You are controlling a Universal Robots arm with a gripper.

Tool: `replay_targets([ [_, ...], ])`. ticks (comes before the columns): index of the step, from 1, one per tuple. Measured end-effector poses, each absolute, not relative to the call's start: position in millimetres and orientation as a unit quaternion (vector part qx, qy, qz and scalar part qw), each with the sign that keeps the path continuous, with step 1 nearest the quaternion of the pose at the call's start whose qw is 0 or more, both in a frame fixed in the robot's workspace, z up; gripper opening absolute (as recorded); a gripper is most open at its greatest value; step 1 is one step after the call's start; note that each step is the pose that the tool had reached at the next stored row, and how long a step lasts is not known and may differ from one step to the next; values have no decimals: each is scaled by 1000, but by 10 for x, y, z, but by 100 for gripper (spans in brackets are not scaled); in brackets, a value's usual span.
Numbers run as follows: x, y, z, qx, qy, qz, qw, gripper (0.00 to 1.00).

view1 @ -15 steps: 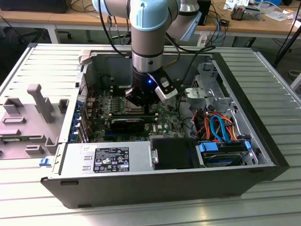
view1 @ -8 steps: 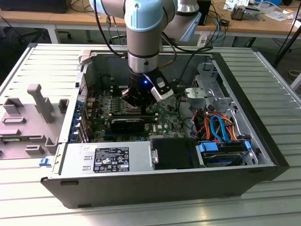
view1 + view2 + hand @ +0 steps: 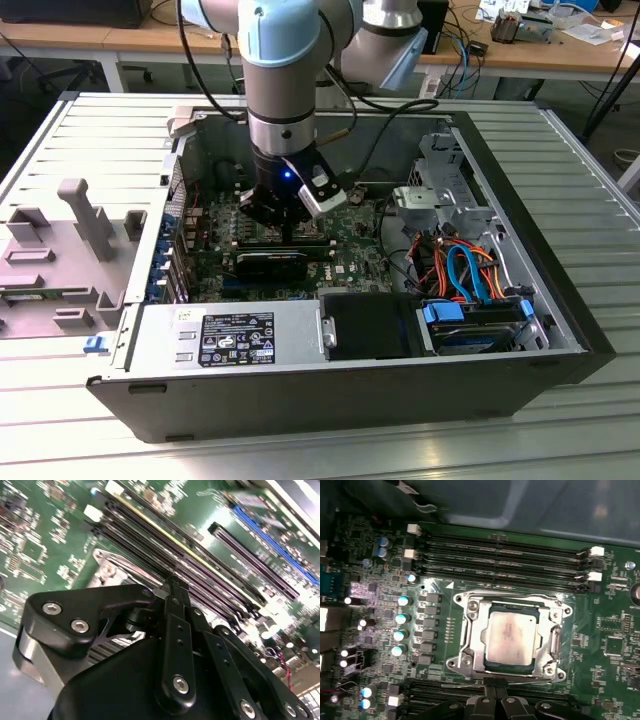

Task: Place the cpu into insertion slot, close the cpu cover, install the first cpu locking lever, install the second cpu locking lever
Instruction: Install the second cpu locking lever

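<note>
In the first wrist view the cpu, a dull silver square, lies flat inside the insertion slot on the green board. The cpu cover, a silvery frame, lies down around the chip's edges. A thin wire lever runs along the socket's side nearest my fingers, and another runs along the opposite side. My gripper is shut, its black fingertips pressed together right at the near lever. In the second wrist view the gripper points at the socket's metal edge. In the exterior view the gripper hangs low inside the case.
Long black memory slots flank the socket on both sides, and a row of capacitors stands beside it. The open computer case walls in the board, with a power supply in front and cables at the exterior view's right.
</note>
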State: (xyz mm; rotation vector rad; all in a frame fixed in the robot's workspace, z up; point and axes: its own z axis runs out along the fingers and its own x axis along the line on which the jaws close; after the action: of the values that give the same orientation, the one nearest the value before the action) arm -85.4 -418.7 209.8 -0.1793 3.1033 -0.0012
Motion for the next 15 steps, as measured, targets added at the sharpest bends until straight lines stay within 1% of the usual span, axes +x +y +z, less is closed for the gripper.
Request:
replay_targets([
  [6,-1149,-4187,2099,-58,998,2,18,11],
  [15,-1233,-4187,2099,-58,998,3,19,11],
])
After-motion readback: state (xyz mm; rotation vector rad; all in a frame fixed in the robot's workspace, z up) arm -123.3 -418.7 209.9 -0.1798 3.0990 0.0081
